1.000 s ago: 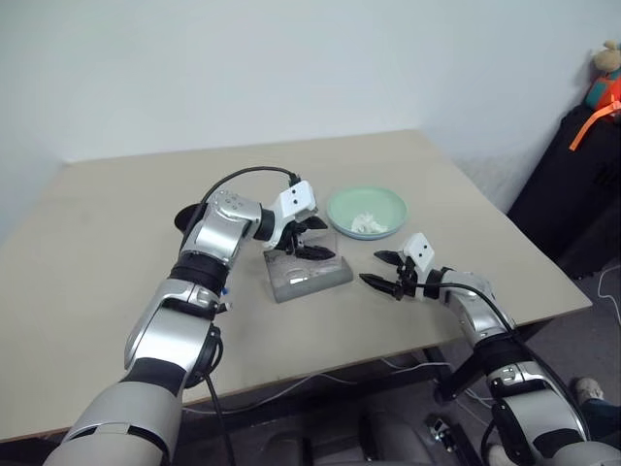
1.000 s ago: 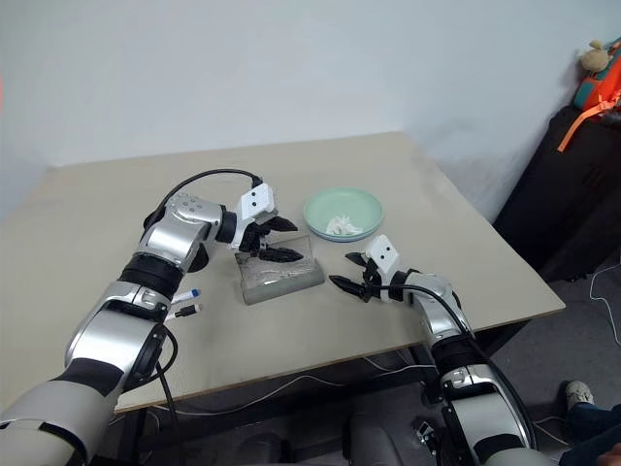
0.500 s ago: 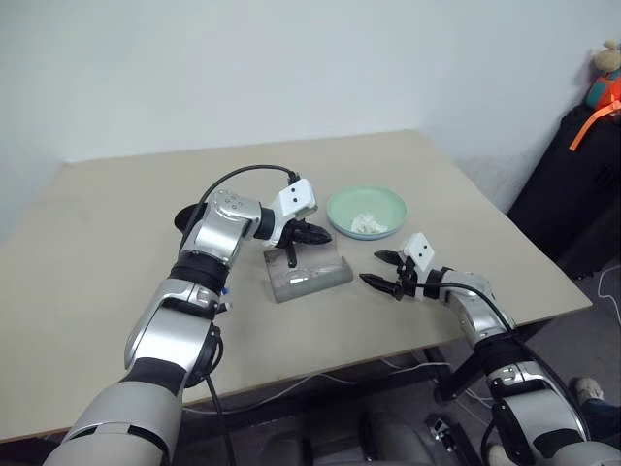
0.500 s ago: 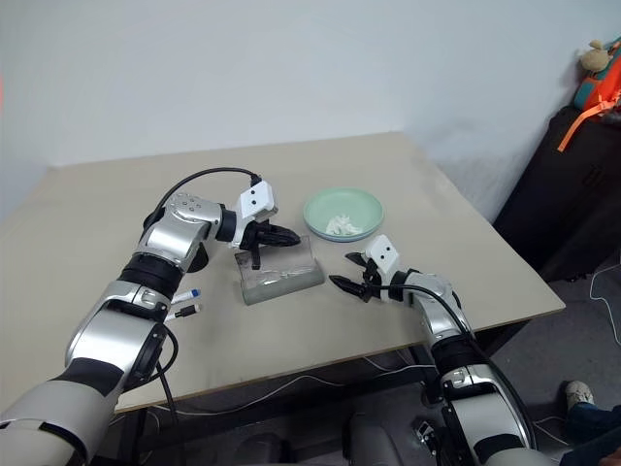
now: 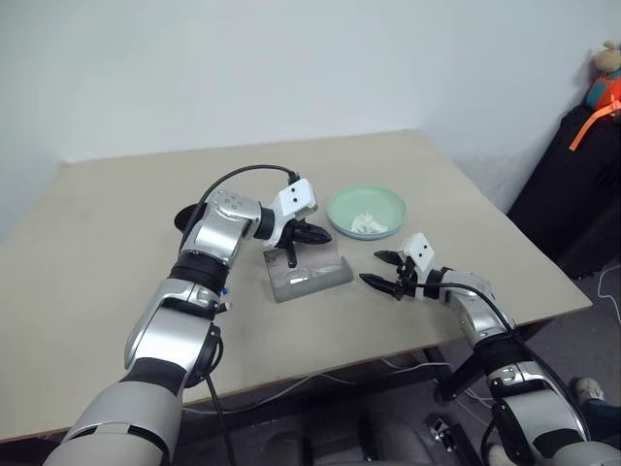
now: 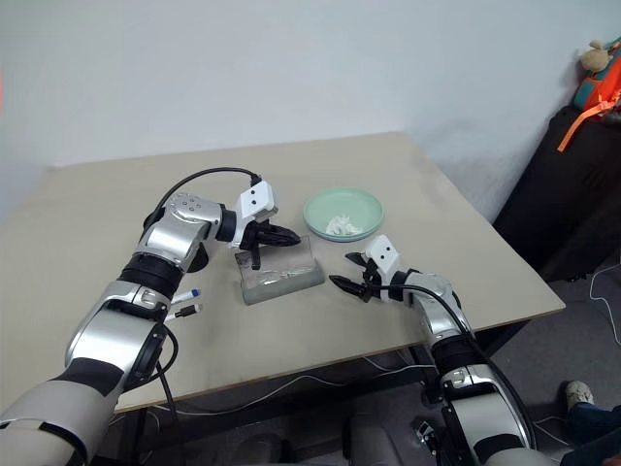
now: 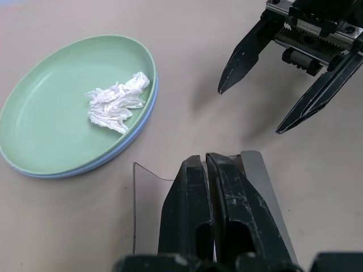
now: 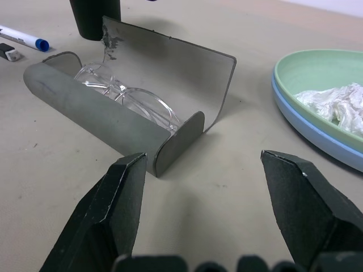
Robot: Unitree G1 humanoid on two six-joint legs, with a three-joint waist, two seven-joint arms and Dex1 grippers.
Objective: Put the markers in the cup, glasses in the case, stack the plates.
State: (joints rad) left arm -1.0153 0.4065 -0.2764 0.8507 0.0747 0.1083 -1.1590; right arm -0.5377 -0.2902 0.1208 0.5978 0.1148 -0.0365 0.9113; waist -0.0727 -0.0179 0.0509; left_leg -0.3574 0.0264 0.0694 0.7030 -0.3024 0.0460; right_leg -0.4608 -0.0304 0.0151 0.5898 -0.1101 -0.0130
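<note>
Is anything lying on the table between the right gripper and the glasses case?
No. In the right wrist view, bare table separates the right gripper from the case.

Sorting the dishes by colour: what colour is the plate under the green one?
Light blue; its rim peeks out beneath the green plate, clearest in the right wrist view.

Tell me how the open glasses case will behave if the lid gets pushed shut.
The case looks light with thin walls, so a push may slide it across the table rather than close it. Its lid stands upright, a thin sheet, likely flexing a little. The glasses lie inside with the frame near the rim, so they could get pinched.
</note>
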